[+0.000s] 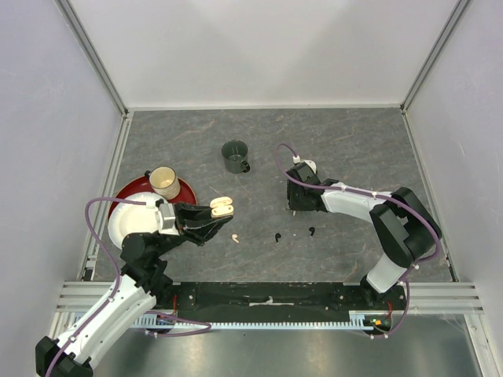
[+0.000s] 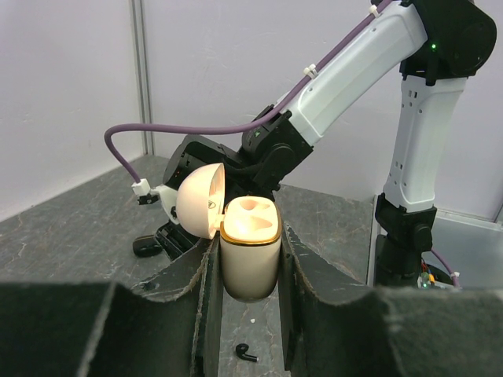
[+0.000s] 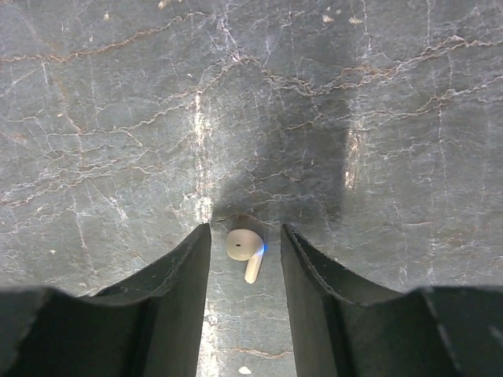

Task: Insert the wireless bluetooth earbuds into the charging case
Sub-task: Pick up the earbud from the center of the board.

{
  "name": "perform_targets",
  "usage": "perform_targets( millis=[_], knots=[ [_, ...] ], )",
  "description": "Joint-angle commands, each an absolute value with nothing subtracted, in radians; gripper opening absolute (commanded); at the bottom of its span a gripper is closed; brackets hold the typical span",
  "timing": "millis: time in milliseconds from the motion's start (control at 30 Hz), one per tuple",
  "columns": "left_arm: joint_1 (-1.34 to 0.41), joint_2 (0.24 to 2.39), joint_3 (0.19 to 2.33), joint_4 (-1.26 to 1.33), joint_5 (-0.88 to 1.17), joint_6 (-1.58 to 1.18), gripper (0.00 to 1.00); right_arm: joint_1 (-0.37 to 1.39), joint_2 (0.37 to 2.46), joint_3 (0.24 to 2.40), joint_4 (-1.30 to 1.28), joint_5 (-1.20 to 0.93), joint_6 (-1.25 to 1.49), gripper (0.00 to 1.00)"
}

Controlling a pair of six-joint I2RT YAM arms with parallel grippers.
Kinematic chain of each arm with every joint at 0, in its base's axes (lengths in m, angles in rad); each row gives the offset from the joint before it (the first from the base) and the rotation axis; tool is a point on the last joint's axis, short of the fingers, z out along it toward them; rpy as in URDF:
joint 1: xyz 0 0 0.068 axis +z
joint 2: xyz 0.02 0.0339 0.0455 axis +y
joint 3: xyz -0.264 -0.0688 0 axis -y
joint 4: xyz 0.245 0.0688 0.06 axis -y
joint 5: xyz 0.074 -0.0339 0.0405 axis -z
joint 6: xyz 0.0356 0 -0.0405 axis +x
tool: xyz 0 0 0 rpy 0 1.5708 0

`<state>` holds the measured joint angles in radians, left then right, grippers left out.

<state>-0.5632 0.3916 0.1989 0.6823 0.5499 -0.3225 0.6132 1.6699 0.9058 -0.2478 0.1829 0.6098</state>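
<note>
The left gripper [image 2: 248, 234] pinches the cream-white, gold-rimmed charging case [image 2: 250, 271], hinged open. The right gripper [image 3: 245, 232] is spread astride one cream-white stemmed earbud [image 3: 245, 250] lying on the tabletop [image 3: 118, 118], lower centre of the right wrist view.

A robot lab cell — white walls [image 1: 259, 47] on aluminium rails [image 1: 93, 55] box in a grey bench [image 1: 354, 141], with the left arm [image 1: 118, 306] and right arm [image 1: 354, 203] bolted at 6 o'clock.

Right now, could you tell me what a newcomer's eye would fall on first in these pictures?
The open cream charging case, lid swung back, clamped in the left end effector at front left. Next, the cream-white earbud lying untouched on the dark table between the open fingers of the right end effector.
</note>
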Motion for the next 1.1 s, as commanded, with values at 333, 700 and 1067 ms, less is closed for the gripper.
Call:
perform_targets(
  millis=[333,700,1067],
  knots=[
    [-0.566,0.380,0.195,0.699,0.522,-0.301,0.02,0.614,1.689,0.905,-0.296,0.129,0.383,0.45],
    [-0.566,0.379,0.195,0.693,0.520,-0.304,0.02,0.623,1.724,0.905,-0.298,0.130,0.419,0.37],
    [-0.566,0.382,0.196,0.689,0.519,-0.302,0.02,0.635,1.707,0.899,-0.347,0.182,0.515,0.37]
  ],
)
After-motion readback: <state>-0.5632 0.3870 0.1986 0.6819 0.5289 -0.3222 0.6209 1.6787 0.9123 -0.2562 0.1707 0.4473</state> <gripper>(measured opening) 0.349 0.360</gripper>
